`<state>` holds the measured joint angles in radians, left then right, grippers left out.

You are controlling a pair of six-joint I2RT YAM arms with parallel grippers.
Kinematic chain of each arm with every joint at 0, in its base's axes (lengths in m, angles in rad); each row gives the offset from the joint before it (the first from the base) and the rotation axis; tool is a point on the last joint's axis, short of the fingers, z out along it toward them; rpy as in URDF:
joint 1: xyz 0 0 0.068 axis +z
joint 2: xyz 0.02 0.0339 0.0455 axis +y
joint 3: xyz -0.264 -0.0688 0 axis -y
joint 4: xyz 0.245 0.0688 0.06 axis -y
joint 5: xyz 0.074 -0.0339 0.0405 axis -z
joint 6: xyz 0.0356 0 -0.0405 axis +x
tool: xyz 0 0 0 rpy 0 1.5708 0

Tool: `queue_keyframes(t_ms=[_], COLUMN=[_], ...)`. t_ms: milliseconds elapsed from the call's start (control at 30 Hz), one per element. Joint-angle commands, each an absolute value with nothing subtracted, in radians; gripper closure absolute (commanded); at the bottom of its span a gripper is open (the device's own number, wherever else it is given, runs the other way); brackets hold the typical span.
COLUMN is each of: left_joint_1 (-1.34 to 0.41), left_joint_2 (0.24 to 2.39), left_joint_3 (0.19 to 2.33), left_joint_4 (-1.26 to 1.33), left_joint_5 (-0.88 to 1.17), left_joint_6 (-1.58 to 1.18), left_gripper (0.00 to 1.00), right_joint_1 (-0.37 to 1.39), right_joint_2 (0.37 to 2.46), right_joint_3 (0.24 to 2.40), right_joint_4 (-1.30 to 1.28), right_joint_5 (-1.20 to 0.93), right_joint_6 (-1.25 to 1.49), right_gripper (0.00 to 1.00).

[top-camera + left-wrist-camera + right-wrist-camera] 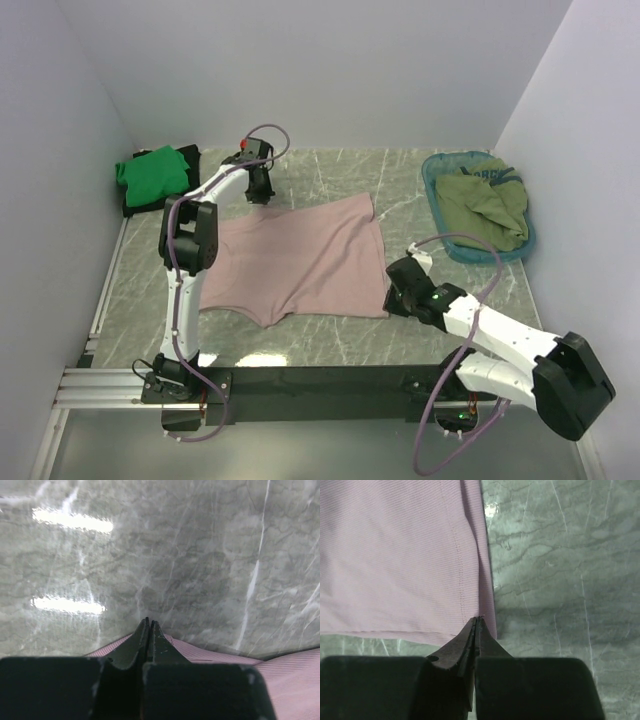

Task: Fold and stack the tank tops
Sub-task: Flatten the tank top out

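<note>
dusty pink ribbed cloth tank top (pixel 300 262) flat mid-frame | left gripper (pixel 148 624), right gripper (pixel 476 621) both pinched together on its edges | risk: shallow corner bites slip, fold goes crooked

The marble table (pixel 330 340) carries a pink tank top (pixel 300 265), green-over-black stack (pixel 152 175) and teal basket (pixel 484 260).

Top external view looked down from above and behind the arm bases over the whole grey veined stone counter (pixel 420 190). Left wrist view looked close past the left hand (pixel 149 624), and right wrist view past the right hand (pixel 476 620). All three shared the dusty pink cloth tank top (pixel 300 260).
</note>
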<state>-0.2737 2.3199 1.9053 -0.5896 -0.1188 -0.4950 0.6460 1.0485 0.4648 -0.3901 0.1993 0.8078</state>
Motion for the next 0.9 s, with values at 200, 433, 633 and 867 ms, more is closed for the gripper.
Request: queue_keyframes(t_ms=[200, 433, 633, 867], left_joint_1=[-0.241, -0.229, -0.21, -0.209], left_joint_2=[2.329, 2.342, 2.344, 2.35], left_joint_3=[1.97, 1.979, 1.98, 1.977], left_joint_4=[-0.548, -0.538, -0.535, -0.525], left_joint_5=[-0.143, -0.136, -0.127, -0.107], left_joint_6=[-0.509, -0.506, -0.502, -0.517], left_gripper=[0.99, 0.99, 0.99, 0.99], right_joint_1=[0.693, 0.706, 0.709, 0.712], right_joint_2=[0.934, 0.897, 0.859, 0.81], right_joint_3=[0.428, 0.413, 0.388, 0.373], right_joint_4=[-0.494, -0.549, -0.587, -0.623], right_joint_5=[0.221, 0.212, 0.209, 0.222], right_joint_6=[0.9, 0.945, 0.979, 1.011], right_gripper=[1.0, 1.0, 1.0, 1.0])
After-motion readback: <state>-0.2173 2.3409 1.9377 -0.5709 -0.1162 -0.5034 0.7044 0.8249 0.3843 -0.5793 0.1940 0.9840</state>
